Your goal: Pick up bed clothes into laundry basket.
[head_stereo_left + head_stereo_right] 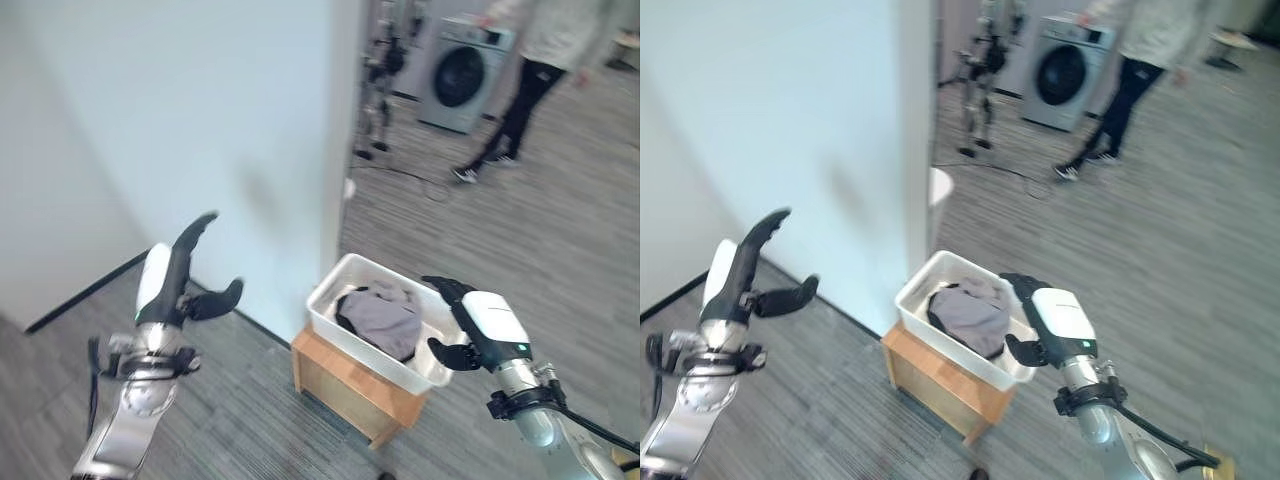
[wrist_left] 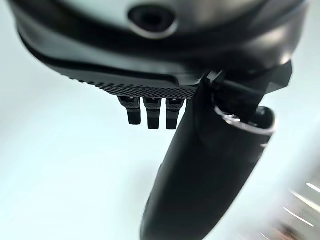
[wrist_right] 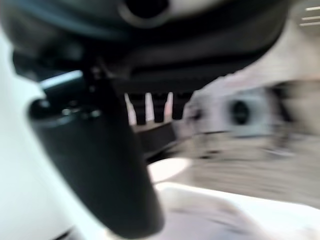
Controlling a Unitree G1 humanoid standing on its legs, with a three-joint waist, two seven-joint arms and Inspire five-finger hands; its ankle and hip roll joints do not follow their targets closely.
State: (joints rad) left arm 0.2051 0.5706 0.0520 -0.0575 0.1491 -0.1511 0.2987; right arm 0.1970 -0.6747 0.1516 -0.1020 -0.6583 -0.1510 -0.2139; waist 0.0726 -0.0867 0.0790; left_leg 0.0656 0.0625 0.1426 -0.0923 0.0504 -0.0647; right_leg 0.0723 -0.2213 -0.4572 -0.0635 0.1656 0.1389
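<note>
Pale wall [image 1: 200, 130] close ahead, washing machine [image 1: 465, 72] and person [image 1: 540, 60] beyond. Grey bed clothes [image 1: 380, 318] inside white laundry basket [image 1: 330, 320] atop wooden stand [image 1: 345, 385]. Left hand [image 1: 185, 275] and right hand [image 1: 465, 320] both spread, empty.

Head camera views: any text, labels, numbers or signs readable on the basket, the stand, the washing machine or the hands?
None can be read.
White laundry basket holding grey clothes: no marking visible.
Wooden stand under it: plain.
Washing machine in the background: any panel print is too small and blurred to read.
Left hand and right hand, both open and empty: no legible lettering.
</note>
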